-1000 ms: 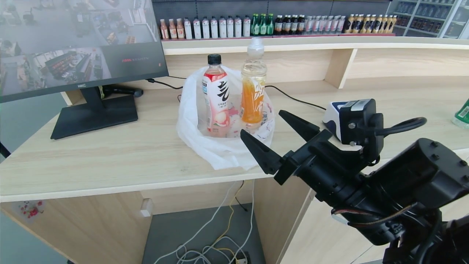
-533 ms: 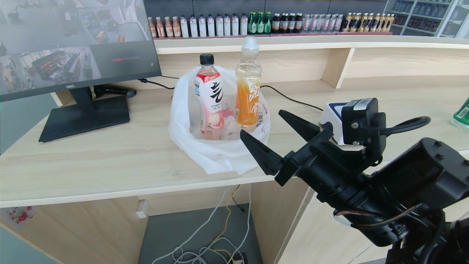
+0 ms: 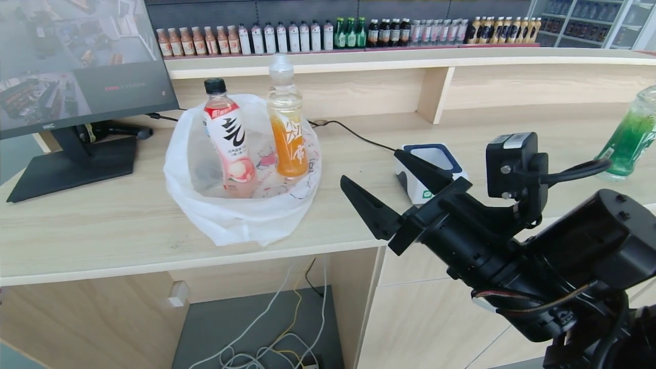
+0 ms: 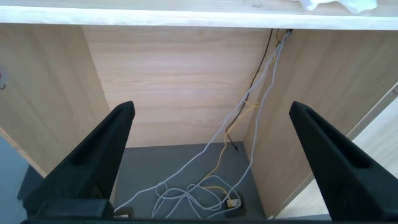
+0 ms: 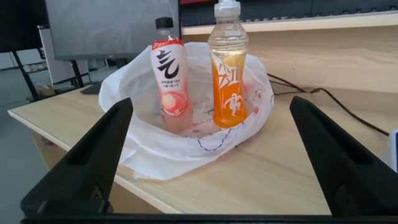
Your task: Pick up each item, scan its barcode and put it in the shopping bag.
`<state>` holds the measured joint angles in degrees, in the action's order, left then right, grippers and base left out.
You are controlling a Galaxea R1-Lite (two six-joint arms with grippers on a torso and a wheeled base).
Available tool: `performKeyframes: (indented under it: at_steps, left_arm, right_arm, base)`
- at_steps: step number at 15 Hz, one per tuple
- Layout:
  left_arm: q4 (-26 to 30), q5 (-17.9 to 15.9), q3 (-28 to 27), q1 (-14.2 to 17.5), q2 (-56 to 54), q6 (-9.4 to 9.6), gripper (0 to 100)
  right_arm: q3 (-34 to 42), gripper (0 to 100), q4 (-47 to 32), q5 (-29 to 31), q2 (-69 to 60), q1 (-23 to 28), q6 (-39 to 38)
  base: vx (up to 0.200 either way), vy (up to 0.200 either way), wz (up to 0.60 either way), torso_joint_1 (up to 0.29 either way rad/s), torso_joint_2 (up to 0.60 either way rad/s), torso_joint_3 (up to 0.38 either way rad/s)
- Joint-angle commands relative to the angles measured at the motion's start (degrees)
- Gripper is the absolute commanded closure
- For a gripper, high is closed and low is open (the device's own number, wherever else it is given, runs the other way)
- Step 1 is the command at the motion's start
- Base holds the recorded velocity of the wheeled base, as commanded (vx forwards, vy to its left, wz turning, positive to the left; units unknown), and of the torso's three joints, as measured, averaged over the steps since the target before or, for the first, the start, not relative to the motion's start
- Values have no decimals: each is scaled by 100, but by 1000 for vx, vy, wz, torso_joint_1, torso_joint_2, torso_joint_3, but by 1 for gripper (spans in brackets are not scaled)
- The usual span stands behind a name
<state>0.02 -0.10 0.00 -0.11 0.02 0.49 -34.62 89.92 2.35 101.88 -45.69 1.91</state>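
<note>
Right tool (image 3: pixel 369 165) on a black arm raised before the front edge of the pale wooden bench (image 3: pixel 102 230), aimed toward the bag, both black tapered fingers (image 3: pixel 366 207) spread wide, released, nothing between them. Left tool (image 4: pixel 211 106) low, below the bench top, aimed into the open space under it, fingers likewise wide apart and empty; grey and yellow cables (image 4: pixel 249 124) hanging down the wooden back panel ahead of it.

White thin plastic shopping bag (image 3: pixel 230 220) on the bench, mouth open and slumped around its load. Inside: pink peach-label drink bottle with black cap (image 3: pixel 225 148) and orange juice bottle with clear cap (image 3: pixel 287 133), side by side, pink one on the robot's left. Both standing caps up, long axes close to vertical, labels toward the robot.

Green clear plastic bottle (image 3: pixel 628 136) at the bench's far right, well apart from the bag, standing. White box-shaped barcode scanner with blue rim (image 3: pixel 435 156) between bag and green bottle, window facing up, partly behind the right tool's upper finger. Black flat monitor on a stand (image 3: pixel 77 61) left of the bag. Row of drink bottles (image 3: pixel 338 33) on the shelf behind the raised ledge.
</note>
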Motion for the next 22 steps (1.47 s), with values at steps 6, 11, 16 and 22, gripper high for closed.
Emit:
performKeyframes:
  at_steps: [6, 11, 16, 22]
  left_arm:
    - [-2, 1, 0, 2, -2, -22, 0]
    - [-2, 1, 0, 11, -2, -14, 0]
    - [-2, 1, 0, 2, -2, -22, 0]
    - [-2, 1, 0, 2, -2, -22, 0]
  right_arm:
    - [-212, 0, 8, 2, 139, -1, 2]
    - [-203, 0, 8, 2, 122, 8, 2]
    - [-194, 0, 8, 2, 139, 139, 2]
    - [-177, 0, 8, 2, 201, 157, 2]
  base:
    - [0, -200, 0, 3, 3, 2]
    - [0, -200, 240, 2, 4, 0]
    - [0, -200, 120, 0, 2, 3]
    - [0, -200, 0, 2, 4, 0]
